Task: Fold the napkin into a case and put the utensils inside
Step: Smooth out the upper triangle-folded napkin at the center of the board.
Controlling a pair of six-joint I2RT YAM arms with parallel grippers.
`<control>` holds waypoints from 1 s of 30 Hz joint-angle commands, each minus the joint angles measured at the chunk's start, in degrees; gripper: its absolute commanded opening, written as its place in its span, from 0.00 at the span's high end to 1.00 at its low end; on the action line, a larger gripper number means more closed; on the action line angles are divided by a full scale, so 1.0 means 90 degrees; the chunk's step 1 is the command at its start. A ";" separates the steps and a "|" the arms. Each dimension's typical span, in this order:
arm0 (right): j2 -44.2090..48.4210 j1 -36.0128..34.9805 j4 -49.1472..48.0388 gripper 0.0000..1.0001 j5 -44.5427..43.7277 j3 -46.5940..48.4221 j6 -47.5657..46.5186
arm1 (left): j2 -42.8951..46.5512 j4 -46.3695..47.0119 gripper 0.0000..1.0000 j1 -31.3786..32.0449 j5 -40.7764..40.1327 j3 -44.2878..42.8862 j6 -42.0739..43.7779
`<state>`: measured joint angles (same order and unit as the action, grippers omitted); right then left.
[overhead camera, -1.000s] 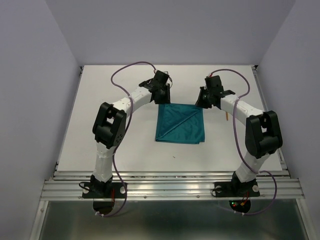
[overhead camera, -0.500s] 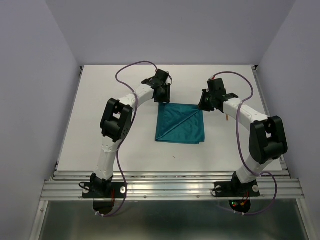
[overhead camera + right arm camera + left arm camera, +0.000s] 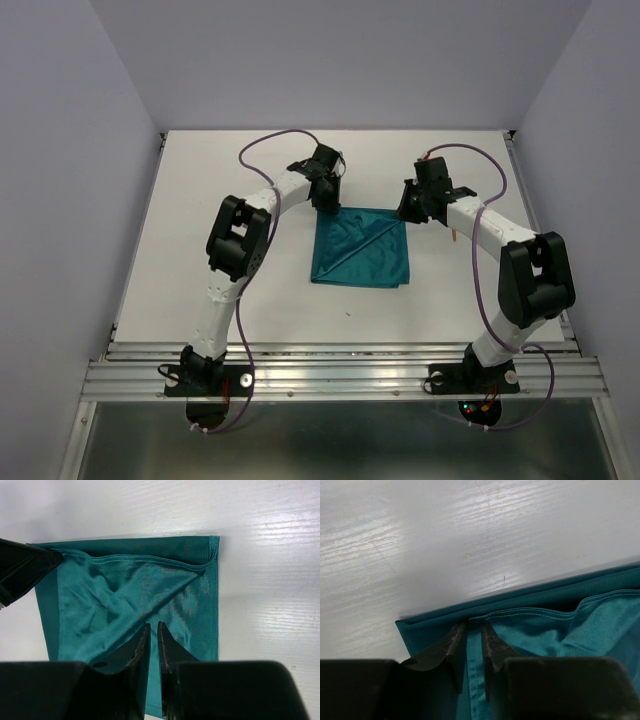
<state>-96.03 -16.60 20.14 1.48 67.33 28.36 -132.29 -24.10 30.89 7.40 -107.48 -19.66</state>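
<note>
Lab test cell, by all signs: bare white table, plain pale walls around, metal rail along near edge.

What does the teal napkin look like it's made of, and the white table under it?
The napkin looks like thin woven cloth with a slight satin sheen: stitched hems, soft wrinkles, light catching the folds. The tabletop looks like white painted or laminated board, semi-glossy, with faint grain-like streaks; which of the two is unclear.
</note>
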 commanded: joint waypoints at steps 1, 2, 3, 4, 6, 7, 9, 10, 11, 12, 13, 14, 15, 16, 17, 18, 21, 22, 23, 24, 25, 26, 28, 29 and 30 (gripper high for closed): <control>0.0230 -0.0050 -0.0050 0.83 -0.0125 -0.0069 0.0052 | 0.0099 0.0011 0.76 -0.0005 0.0086 -0.0372 0.0095; 0.0221 -0.0050 -0.0060 0.83 -0.0135 -0.0069 0.0052 | 0.0119 -0.0018 0.84 -0.0005 0.0057 -0.0382 0.0085; 0.0211 -0.0050 -0.0060 0.83 -0.0135 -0.0059 0.0052 | 0.0138 -0.0028 0.88 -0.0005 0.0047 -0.0391 0.0075; 0.0201 -0.0050 -0.0051 0.83 -0.0135 -0.0059 0.0052 | 0.0177 -0.0047 0.97 -0.0015 0.0028 -0.0401 0.0056; 0.0162 -0.0050 -0.0050 0.83 -0.0135 -0.0040 0.0052 | 0.0245 -0.0047 1.00 -0.0034 0.0027 -0.0382 0.0036; 0.0143 -0.0050 -0.0050 0.83 -0.0135 -0.0030 0.0033 | 0.0313 -0.0018 1.00 -0.0044 0.0047 -0.0343 0.0026; 0.0084 -0.0050 -0.0021 0.83 -0.0135 0.0018 0.0033 | 0.0392 0.0021 1.00 -0.0093 0.0047 -0.0275 0.0007; 0.0074 -0.0050 -0.0011 0.83 -0.0135 0.0038 0.0013 | 0.0421 0.0041 1.00 -0.0103 0.0047 -0.0226 -0.0003; 0.0055 -0.0050 -0.0021 0.83 -0.0328 0.0048 0.0013 | 0.0489 0.0060 1.00 -0.0122 0.0037 -0.0197 -0.0013; 0.0026 -0.0050 -0.0011 0.83 -0.0359 0.0077 0.0003 | 0.0509 0.0089 1.00 -0.0151 0.0037 -0.0158 -0.0013; 0.0006 -0.0050 -0.0021 0.82 -0.0359 0.0097 0.0013 | 0.0538 0.0109 1.00 -0.0171 0.0047 -0.0099 -0.0013; -0.0004 -0.0050 -0.0011 0.82 -0.0369 0.0107 0.0013 | 0.0577 0.0128 1.00 -0.0181 0.0037 -0.0070 -0.0022; -0.0014 -0.0050 -0.0011 0.83 -0.0369 0.0126 0.0013 | 0.0587 0.0148 1.00 -0.0190 0.0037 -0.0040 -0.0032; -0.0062 -0.0050 -0.0011 0.82 -0.0379 0.0165 0.0003 | 0.0616 0.0187 1.00 -0.0210 0.0008 0.0028 -0.0032; -0.0082 -0.0050 -0.0011 0.83 -0.0379 0.0185 0.0013 | 0.0636 0.0207 1.00 -0.0220 -0.0002 0.0067 -0.0042; -0.0101 -0.0050 -0.0011 0.83 -0.0398 0.0204 0.0013 | 0.0646 0.0226 1.00 -0.0230 -0.0002 0.0106 -0.0061; -0.0209 -0.0050 -0.0011 0.82 -0.0564 0.0273 0.0062 | 0.0763 0.0333 1.00 -0.0269 -0.0060 0.0321 -0.0110; -0.0248 -0.0050 -0.0011 0.82 -0.0613 0.0311 0.0081 | 0.0812 0.0382 1.00 -0.0278 -0.0060 0.0466 -0.0139; -0.0316 -0.0050 -0.0011 0.82 -0.0690 0.0321 0.0081 | 0.0870 0.0470 1.00 -0.0307 -0.0051 0.0516 -0.0159; -0.0365 -0.0050 -0.0002 0.82 -0.0711 0.0331 0.0091 | 0.0900 0.0499 1.00 -0.0317 -0.0051 0.0575 -0.0179; -0.0404 -0.0050 -0.0002 0.82 -0.0759 0.0341 0.0101 | 0.0929 0.0538 1.00 -0.0327 -0.0031 0.0662 -0.0188; -0.0482 -0.0050 -0.0002 0.82 -0.0818 0.0360 0.0111 | 0.0958 0.0577 1.00 -0.0347 -0.0031 0.0673 -0.0189; -0.0560 -0.0050 -0.0002 0.81 -0.0935 0.0370 0.0130 | 0.0959 0.0578 1.00 -0.0356 -0.0002 0.0683 -0.0198; -0.0599 -0.0050 -0.0011 0.81 -0.0964 0.0380 0.0130 | 0.0949 0.0578 1.00 -0.0357 0.0018 0.0673 -0.0198; -0.0648 -0.0050 -0.0002 0.81 -0.0984 0.0429 0.0140 | 0.0939 0.0578 1.00 -0.0357 0.0027 0.0663 -0.0198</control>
<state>-100.68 -16.60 20.53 -4.34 68.29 28.86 -128.38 -20.95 28.01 7.44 -101.78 -21.08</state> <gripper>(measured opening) 0.190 0.019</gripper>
